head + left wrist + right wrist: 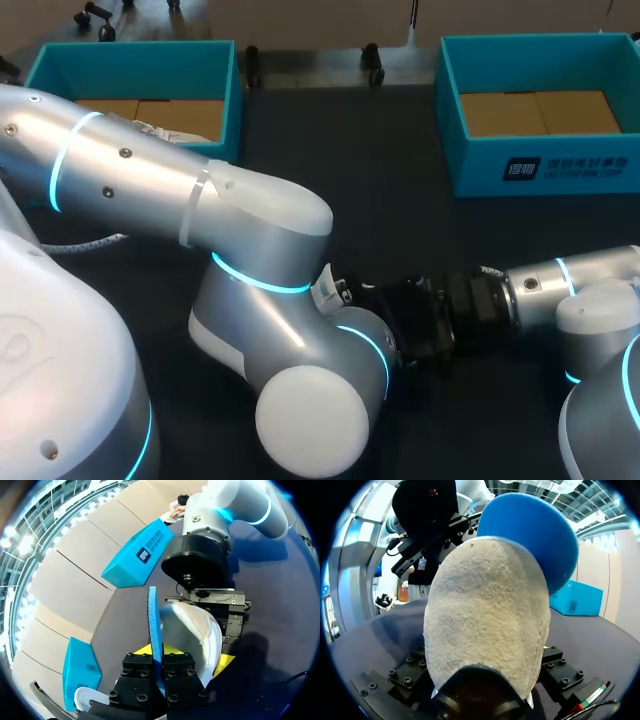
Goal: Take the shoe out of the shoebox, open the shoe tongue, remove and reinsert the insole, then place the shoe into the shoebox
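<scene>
Blue foam is what this moment is turning on. The thin blue foam insole (154, 630) is standing on edge just beside the opening of the off-white fabric shoe (485, 615), and its rounded end is sticking out past the shoe's far side. My left end effector (157, 652) is clamping that insole, with its fingers pressed against the two flat faces. My right end effector (405, 325) is gripping the shoe from two sides, facing the left one.

Beyond the shoe, across the dark bench (380, 180), one teal cardboard shoebox (560, 165) is sitting well away to its right. A second teal shoebox (130, 50) is sitting well away to its left.

The insole's long axis is running straight out along my left fingers, toward the right end effector, with the shoe touching or nearly touching its flat side. I cannot tell whether any of the insole is sitting inside the shoe. By my judgement the insole step is in hand. The left arm is the one placed to slide the insole along its length, while the right is bracing the shoe.
</scene>
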You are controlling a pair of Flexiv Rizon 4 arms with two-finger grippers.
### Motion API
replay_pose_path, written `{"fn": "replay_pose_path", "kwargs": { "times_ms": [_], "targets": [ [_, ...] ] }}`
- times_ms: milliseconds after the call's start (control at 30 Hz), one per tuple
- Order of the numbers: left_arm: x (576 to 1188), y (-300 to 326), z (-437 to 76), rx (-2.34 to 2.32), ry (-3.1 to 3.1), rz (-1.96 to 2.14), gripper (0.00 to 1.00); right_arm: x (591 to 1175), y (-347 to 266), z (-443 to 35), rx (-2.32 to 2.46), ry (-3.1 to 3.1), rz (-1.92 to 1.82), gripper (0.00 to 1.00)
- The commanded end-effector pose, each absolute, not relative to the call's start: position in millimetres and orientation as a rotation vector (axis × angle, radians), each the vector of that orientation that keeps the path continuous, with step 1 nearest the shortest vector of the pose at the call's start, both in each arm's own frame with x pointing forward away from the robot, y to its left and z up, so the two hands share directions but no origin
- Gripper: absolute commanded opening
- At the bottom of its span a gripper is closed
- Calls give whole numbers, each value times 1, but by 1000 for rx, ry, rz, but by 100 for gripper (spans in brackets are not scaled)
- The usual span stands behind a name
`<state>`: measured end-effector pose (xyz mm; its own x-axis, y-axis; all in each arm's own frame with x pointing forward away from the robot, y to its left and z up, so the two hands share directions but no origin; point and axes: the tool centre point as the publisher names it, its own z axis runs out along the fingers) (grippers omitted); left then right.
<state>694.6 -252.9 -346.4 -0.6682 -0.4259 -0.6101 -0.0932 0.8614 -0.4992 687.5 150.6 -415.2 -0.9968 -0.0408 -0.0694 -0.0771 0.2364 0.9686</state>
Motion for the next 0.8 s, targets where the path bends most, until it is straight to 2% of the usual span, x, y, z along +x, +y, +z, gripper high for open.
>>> {"fn": "replay_pose_path", "kwargs": {
  "times_ms": [33,400,433,500,567,800],
  "targets": [
    [694,-254,-338,-378,2259,-579,0,687,152,-414,-115,2450,1914,0],
    [687,-273,-323,-366,2233,-630,0,687,152,-414,-115,2450,1914,0],
    [686,-273,-323,-365,2233,-633,2,687,152,-414,-115,2450,1914,0],
    [685,-273,-325,-349,2237,-633,31,687,152,-414,-115,2450,1914,0],
    [683,-271,-327,-335,2247,-631,39,687,152,-414,-115,2450,1914,0],
    [681,-260,-331,-296,2263,-646,42,687,152,-414,-115,2450,1914,0]
  ]
}}
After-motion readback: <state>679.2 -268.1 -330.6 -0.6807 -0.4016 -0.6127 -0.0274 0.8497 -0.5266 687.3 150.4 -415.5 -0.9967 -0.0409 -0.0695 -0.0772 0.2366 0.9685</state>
